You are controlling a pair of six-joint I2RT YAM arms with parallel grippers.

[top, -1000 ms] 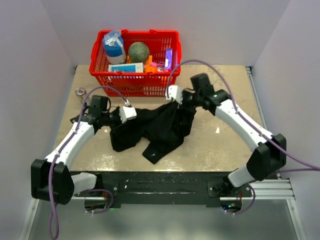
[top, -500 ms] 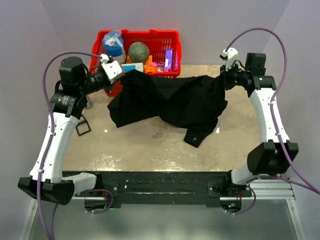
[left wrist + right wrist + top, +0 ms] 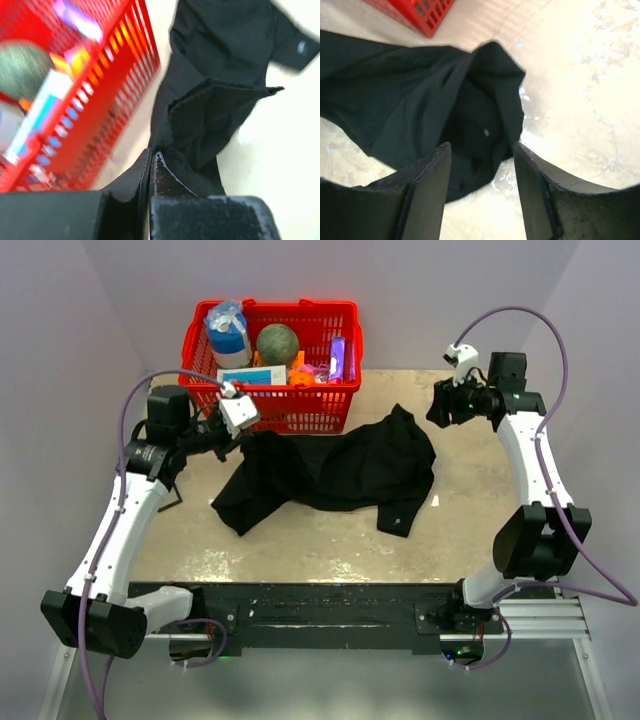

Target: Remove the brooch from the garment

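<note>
The garment [image 3: 335, 472], a black shirt, hangs crumpled over the middle of the table. My left gripper [image 3: 246, 432] is shut on its left edge, and in the left wrist view black fabric is pinched between the closed jaws [image 3: 151, 156], with the garment [image 3: 220, 55] trailing away. My right gripper [image 3: 438, 405] hovers open just past the shirt's right end. In the right wrist view the gripper [image 3: 481, 147] holds nothing, and the garment [image 3: 415, 95] is falling away below it. A tiny white button [image 3: 486, 132] shows in a fold. The brooch is not visible in any view.
A red basket [image 3: 272, 412] full of items stands at the back, close behind my left gripper and also filling the left of the left wrist view [image 3: 105, 95]. A small white scrap [image 3: 434, 500] lies on the table right of the shirt. Walls enclose both sides.
The arms raised and stretched the shirt between them, then came down. The right gripper opened and let go of its end, and the shirt is dropping toward the table. The left gripper keeps its hold.
</note>
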